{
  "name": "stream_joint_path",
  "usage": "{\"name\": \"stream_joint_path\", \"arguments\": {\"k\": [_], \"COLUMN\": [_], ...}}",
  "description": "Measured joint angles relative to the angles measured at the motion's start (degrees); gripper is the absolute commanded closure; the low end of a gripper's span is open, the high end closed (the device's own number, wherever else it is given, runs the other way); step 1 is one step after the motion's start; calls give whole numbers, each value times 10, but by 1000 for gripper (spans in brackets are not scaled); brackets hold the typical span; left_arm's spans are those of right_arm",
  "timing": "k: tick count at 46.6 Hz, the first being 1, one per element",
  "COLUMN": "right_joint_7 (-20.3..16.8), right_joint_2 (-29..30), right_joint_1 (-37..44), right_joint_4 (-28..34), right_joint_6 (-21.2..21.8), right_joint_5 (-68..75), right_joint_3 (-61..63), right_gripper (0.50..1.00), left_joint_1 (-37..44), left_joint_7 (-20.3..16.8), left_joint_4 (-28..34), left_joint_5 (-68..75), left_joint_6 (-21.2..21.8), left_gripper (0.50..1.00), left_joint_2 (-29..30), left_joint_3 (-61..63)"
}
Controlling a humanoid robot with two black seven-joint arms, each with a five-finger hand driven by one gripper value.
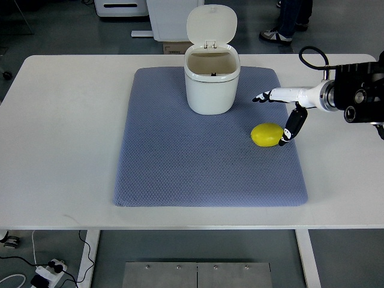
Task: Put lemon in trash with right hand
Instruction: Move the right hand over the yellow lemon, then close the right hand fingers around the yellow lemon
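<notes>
A yellow lemon (267, 135) lies on the blue-grey mat (180, 168), right of centre. The white trash bin (211, 81) stands at the mat's far edge with its lid flipped up and its inside showing. My right hand (277, 114) reaches in from the right edge, fingers spread. One finger points left toward the bin and the thumb (291, 129) hangs down beside the lemon's right side, touching or nearly touching it. Nothing is grasped. The left arm does not show.
The mat lies on a white table (60, 120). A person's legs and shoes (282, 27) stand beyond the table's far edge at the upper right. A white cabinet and a cardboard box sit on the floor behind the bin.
</notes>
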Motion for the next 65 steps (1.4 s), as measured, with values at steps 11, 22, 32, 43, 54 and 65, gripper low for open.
{"name": "stream_joint_path", "arguments": {"k": [11, 22, 32, 43, 54, 65], "right_joint_7": [-5, -8, -17, -17, -17, -17], "right_joint_2": [33, 50, 56, 56, 56, 57], "right_joint_1": [-4, -15, -33, -49, -51, -53], "right_joint_4": [-1, -10, -16, -30, -46, -53], "right_joint_6": [-16, -25, -25, -28, -28, -28], "right_joint_5": [2, 3, 3, 4, 3, 3], "right_joint_3": [-10, -12, -12, -12, -12, -12], "right_gripper": [507, 551, 580, 643, 699, 714], "left_joint_1": [0, 0, 0, 0, 0, 0], "left_joint_7": [0, 0, 0, 0, 0, 0], "left_joint_4": [0, 0, 0, 0, 0, 0], "left_joint_5": [0, 0, 0, 0, 0, 0], "left_joint_6": [0, 0, 0, 0, 0, 0], "left_gripper": [500, 500, 500, 500, 500, 500], "left_joint_2": [0, 0, 0, 0, 0, 0], "left_joint_3": [0, 0, 0, 0, 0, 0]}}
